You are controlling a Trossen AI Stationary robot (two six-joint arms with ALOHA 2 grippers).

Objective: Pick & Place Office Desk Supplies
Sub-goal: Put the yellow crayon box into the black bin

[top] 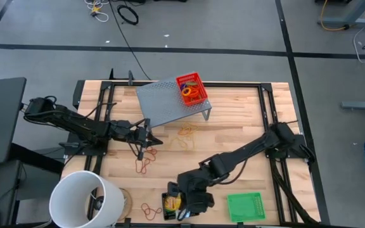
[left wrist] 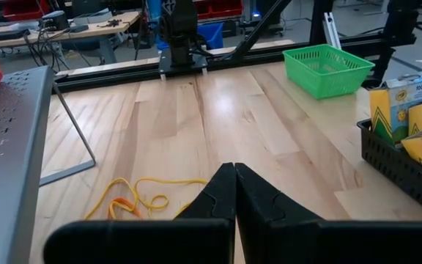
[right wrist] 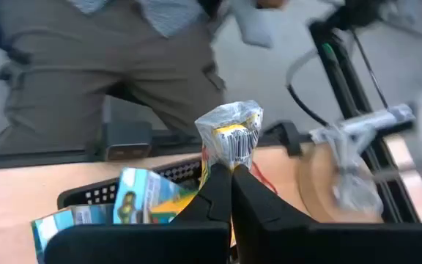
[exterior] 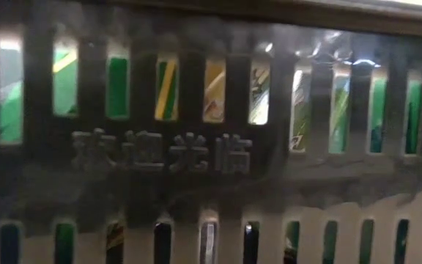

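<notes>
My right gripper (right wrist: 231, 176) hangs over a black mesh tray (right wrist: 94, 194) at the table's near edge and is shut on a crumpled yellow packet with a barcode (right wrist: 233, 132). The tray (top: 168, 189) holds yellow-green crayon boxes (left wrist: 398, 110) and teal packets (right wrist: 141, 194). My left gripper (left wrist: 234, 183) is shut and empty at the table's left, well above the wood, with an orange rubber band (left wrist: 138, 198) lying flat in front of it. A red tray (top: 192, 88) with rings sits on the grey riser (top: 170, 101). The green tray (top: 246, 206) rests on the table at the near right. My right gripper pinches the packet's lower end (right wrist: 229, 163) between its two fingertips. The rest of the packet sticks out beyond the fingers. The fingers slant downward toward the table's near edge. The packet is lifted clear above the black tray.
A big white bucket (top: 84, 199) stands at the near left corner. More rubber bands lie loose on the wood at the middle (top: 187, 132), left (top: 143, 166) and near edge (top: 149, 211). A person (right wrist: 123, 66) stands just beyond the near edge. The low view looks through the black tray's mesh wall (exterior: 211, 161).
</notes>
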